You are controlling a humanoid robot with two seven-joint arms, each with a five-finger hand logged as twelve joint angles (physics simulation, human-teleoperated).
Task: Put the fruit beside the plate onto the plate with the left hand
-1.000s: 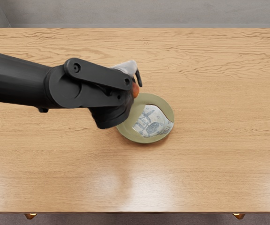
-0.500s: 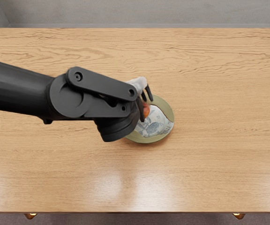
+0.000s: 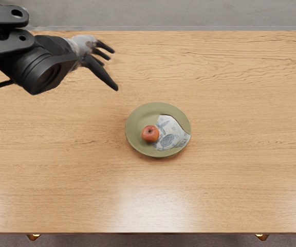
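Upper left: my left arm (image 3: 32, 64), dark and bulky, enters from the picture's left edge. Its robot hand (image 3: 90, 54) hangs over the far left part of the table (image 3: 230, 185), with fingers (image 3: 103, 75) spread and straight, gripping nothing. Centre: the olive-green plate (image 3: 137, 117) lies flat on the wooden table, well apart from the robot hand. The fruit (image 3: 149, 133), small, round and red-orange, rests on the plate, left of its middle. It touches the edge of a blue-and-white patterned patch (image 3: 169, 135) that covers the plate's right part.
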